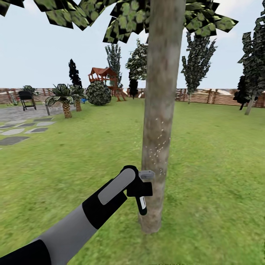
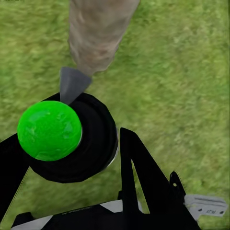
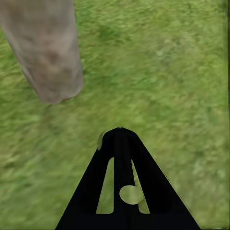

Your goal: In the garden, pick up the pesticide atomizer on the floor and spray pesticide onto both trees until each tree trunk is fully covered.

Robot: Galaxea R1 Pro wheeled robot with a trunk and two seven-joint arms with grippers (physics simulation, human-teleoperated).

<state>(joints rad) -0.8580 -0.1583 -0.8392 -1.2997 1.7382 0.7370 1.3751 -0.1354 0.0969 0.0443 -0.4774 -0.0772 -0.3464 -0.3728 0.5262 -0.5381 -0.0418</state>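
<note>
Pesticide atomizer (image 2: 67, 136) clamped in the left claw (image 1: 141, 191) — nozzle facing the tree trunk (image 1: 162, 110) at twelve o'clock, to wet it; right claw (image 3: 120, 139) closed, empty.

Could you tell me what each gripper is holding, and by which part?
The left gripper clamps the atomizer around its black body; the right gripper holds nothing.
</note>
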